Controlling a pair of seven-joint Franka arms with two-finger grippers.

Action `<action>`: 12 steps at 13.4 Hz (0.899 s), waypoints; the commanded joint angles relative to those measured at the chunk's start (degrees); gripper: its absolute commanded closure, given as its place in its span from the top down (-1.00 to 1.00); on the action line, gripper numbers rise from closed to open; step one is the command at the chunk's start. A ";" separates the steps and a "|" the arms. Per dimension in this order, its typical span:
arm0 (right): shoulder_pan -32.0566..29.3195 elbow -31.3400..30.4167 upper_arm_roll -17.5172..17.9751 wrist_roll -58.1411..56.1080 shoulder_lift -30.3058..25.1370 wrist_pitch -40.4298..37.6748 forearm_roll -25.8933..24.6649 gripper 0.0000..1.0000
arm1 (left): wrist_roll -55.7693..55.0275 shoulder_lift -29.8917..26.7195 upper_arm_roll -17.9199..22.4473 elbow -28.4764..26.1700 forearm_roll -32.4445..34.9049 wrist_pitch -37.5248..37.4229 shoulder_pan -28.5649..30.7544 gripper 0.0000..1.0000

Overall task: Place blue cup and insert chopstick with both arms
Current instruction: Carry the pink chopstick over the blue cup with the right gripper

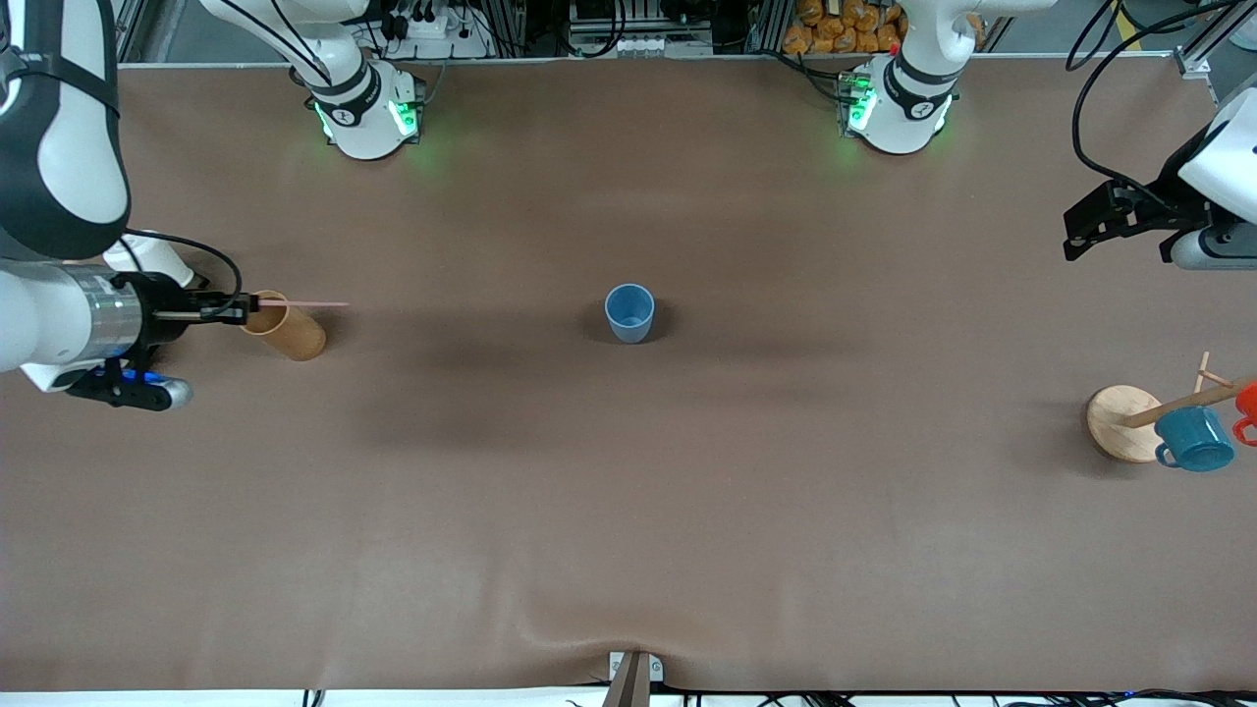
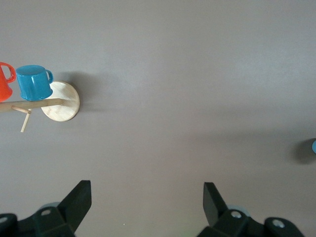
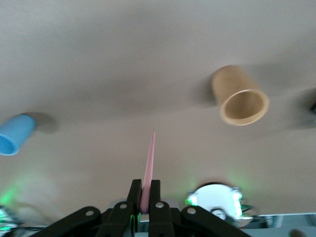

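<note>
Left gripper (image 2: 147,197) open, teal mug (image 2: 33,82) on rack (image 2: 60,101)

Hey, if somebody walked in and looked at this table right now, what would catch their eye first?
The blue cup standing upright alone mid-table. Then the right gripper, fingers shut on the pink chopstick, over the tan cup at the right arm's end. The left gripper waits open at the other end.

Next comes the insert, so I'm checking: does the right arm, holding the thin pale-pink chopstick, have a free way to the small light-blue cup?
Probably yes. The right hand is shut on the thin pale-pink chopstick above the tan-brown cylindrical cup. Only bare brown table lies between it and the upright small light-blue cup.
</note>
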 commanded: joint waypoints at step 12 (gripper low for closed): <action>8.21 -2.22 17.85 42.89 -0.28 13.60 2.71 -1.00 | -2.05 -1.89 0.56 -2.44 -2.12 0.90 1.89 1.00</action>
